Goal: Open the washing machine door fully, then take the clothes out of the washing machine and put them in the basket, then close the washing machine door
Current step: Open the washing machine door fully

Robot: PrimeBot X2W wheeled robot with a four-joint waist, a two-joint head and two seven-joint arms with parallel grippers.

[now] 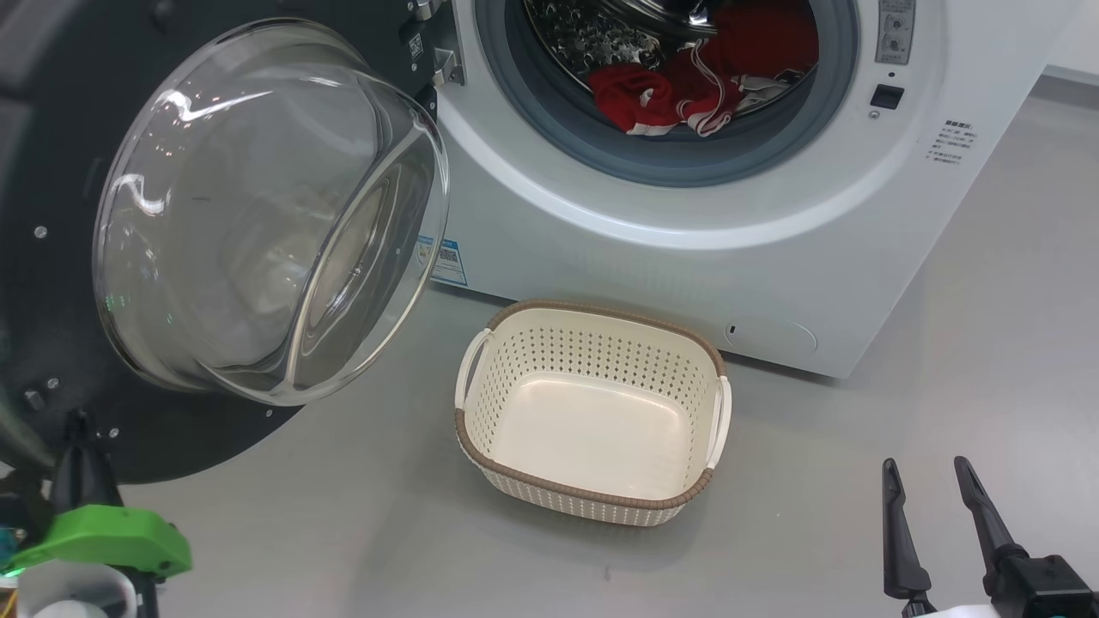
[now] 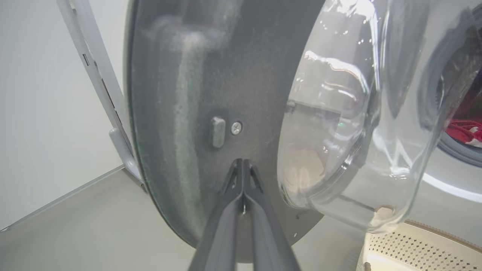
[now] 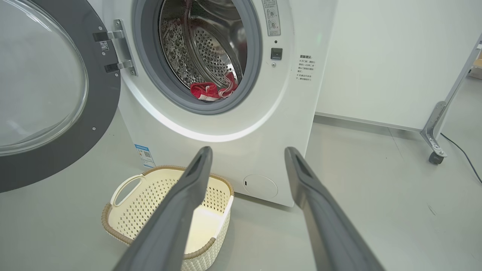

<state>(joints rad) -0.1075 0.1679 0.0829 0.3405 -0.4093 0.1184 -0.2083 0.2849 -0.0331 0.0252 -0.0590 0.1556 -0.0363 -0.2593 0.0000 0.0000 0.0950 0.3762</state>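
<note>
Our left gripper (image 2: 243, 165) has its two fingers pressed together with nothing between them. Their tips sit right at the dark inner face of the door (image 2: 211, 75), just below a small grey stud (image 2: 218, 131) and a screw (image 2: 236, 128); we cannot tell whether they touch it. The door (image 1: 258, 215) stands swung wide to the left of the washer (image 1: 652, 249), its clear bowl window (image 1: 283, 240) bulging toward us.

Our right gripper (image 1: 925, 468) hovers low at the right over the grey floor (image 1: 859, 515), fingers spread wide apart and empty. From its wrist, the gripper (image 3: 248, 150) points toward the washer's lower front.

The clothes (image 1: 678, 86) lie in the drum (image 3: 211, 49), a red heap with white trim and drawstrings at the bottom of the opening, just behind the grey gasket (image 1: 687, 163).

The basket (image 1: 592, 313) stands empty on the floor just in front of the washer, below the opening and right of the door. A blue sticker (image 1: 448, 262) shows on the washer's lower left corner.
</note>
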